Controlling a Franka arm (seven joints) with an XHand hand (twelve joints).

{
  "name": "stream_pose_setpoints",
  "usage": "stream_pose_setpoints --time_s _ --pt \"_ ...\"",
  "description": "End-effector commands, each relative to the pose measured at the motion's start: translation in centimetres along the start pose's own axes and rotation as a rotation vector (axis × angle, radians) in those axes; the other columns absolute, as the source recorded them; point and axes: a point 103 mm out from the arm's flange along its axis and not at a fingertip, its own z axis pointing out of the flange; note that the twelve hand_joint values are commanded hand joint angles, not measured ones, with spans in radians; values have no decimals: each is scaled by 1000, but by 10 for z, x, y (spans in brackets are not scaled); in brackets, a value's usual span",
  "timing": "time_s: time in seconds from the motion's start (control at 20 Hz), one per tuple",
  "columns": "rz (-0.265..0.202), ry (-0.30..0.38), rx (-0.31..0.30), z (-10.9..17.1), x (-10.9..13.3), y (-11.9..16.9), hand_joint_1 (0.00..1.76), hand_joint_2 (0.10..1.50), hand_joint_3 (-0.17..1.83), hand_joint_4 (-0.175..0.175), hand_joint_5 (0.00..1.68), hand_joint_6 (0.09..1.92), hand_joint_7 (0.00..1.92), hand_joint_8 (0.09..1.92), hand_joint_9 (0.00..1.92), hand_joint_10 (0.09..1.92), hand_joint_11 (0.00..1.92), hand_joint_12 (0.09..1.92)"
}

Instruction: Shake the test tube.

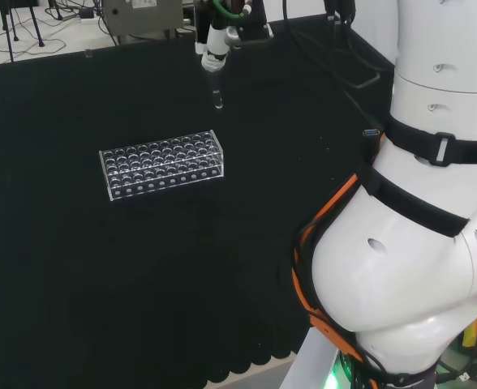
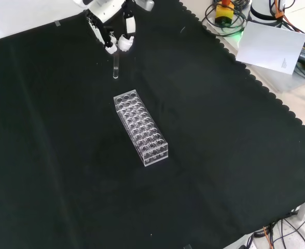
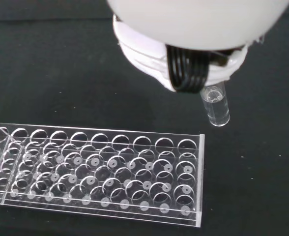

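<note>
A clear glass test tube (image 2: 115,67) hangs upright in the air, pinched at its top by the fingertips (image 2: 124,42) of the hand (image 2: 111,23). In the head view the hand (image 1: 216,44) sits at the top centre with the tube (image 1: 217,93) below it, above and beyond the rack. A clear plastic test tube rack (image 1: 161,164) with many holes lies on the black cloth; the front view has the rack (image 2: 141,126) below the tube. The wrist view shows the tube (image 3: 216,104) under a blurred white finger (image 3: 184,69), beside the rack (image 3: 98,174).
Black cloth (image 2: 220,155) covers the bench, with a scalloped edge at the front view's right. White paper (image 2: 269,46) and cables lie beyond that edge. The arm's white links (image 1: 417,203) stand at the head view's right. A grey box (image 1: 141,16) stands at the far edge.
</note>
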Motion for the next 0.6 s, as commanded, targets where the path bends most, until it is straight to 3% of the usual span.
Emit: stream_pose_setpoints --time_s 0.05,0.45,0.6 --pt "-47 14 4 3 26 8 1444 569 686 -175 1455 87 1469 610 1500 220 1437 1037" --pt "-147 50 -5 0 74 20 1444 569 686 -175 1457 87 1470 609 1499 219 1437 1037" --pt "-163 46 -5 0 81 21 1444 569 686 -175 1457 87 1470 609 1499 219 1437 1037"
